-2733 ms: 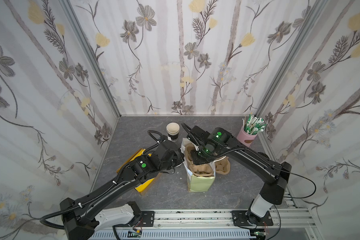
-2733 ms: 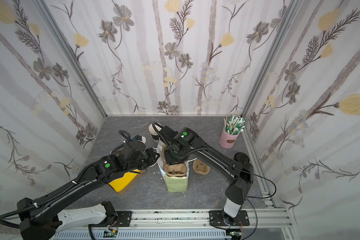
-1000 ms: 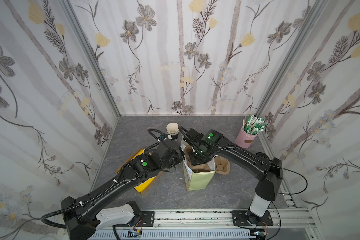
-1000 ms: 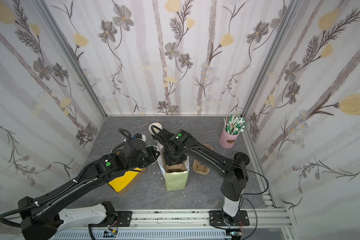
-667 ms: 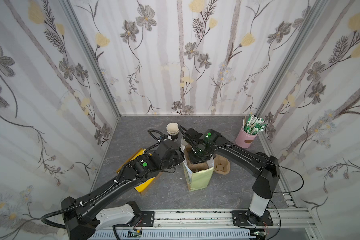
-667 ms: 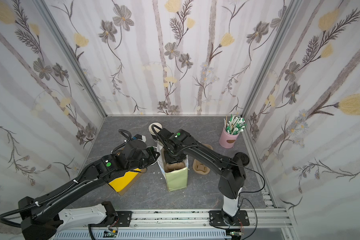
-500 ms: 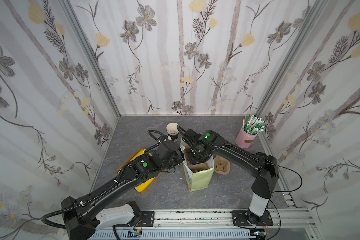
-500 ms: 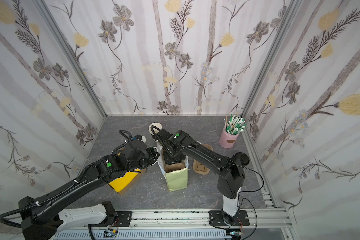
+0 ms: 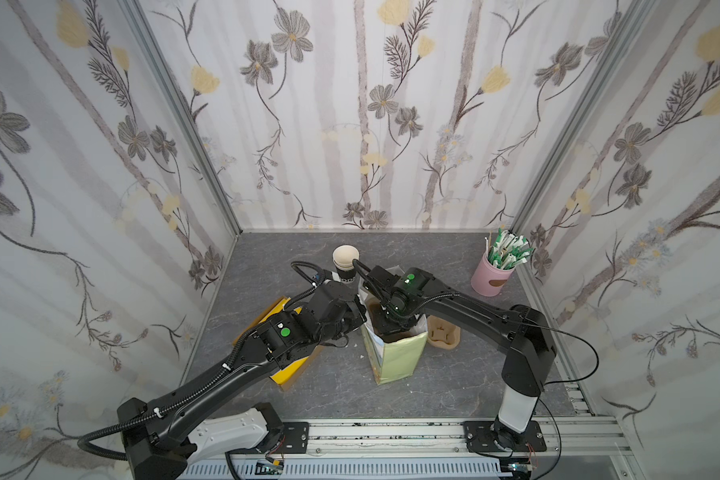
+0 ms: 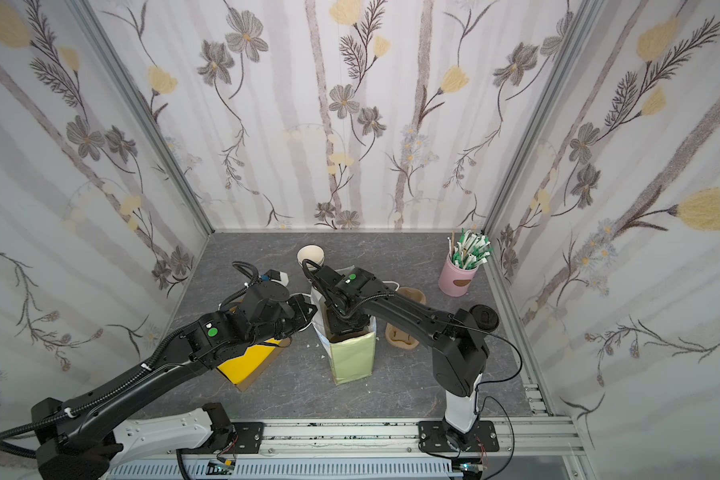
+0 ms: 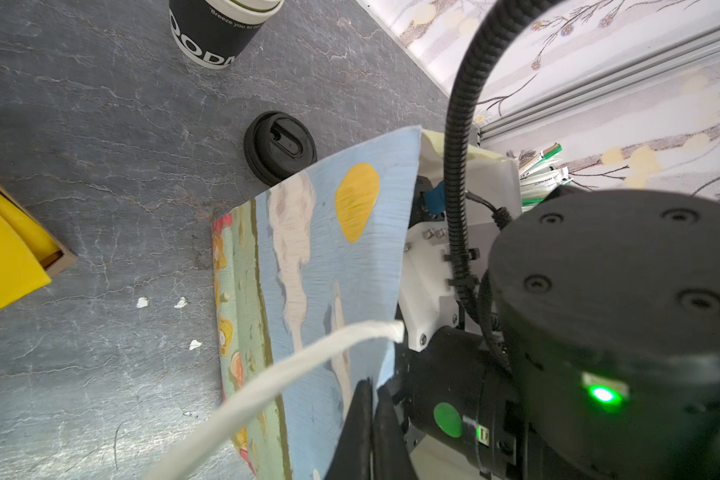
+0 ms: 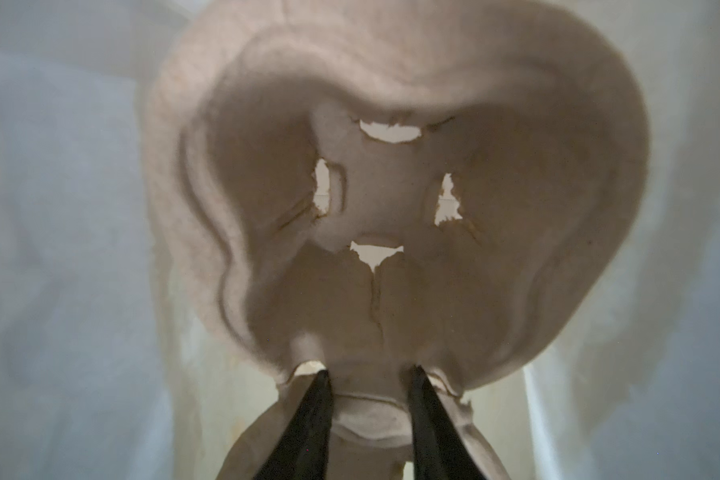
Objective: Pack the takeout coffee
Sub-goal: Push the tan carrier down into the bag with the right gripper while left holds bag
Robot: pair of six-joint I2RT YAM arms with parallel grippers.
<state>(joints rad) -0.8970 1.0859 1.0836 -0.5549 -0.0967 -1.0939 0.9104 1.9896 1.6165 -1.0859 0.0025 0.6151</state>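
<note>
The black cup [image 9: 345,266] stood on the desk [image 9: 267,257] at 11 o'clock from the paper bag [image 9: 395,357], its sip lid [image 11: 280,147] loose nearby. Probably light and crushable, it wanted a gentle mid-wall hold. The left pincer [image 11: 371,432] was closed on the bag's rim; the right pincer [image 12: 371,415] clamped the pulp carrier [image 12: 391,208] inside.

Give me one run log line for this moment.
left jaws shut on paper bag rim | right jaws part open around pulp carrier inside bag | cup stack, black lid outside bag
</note>
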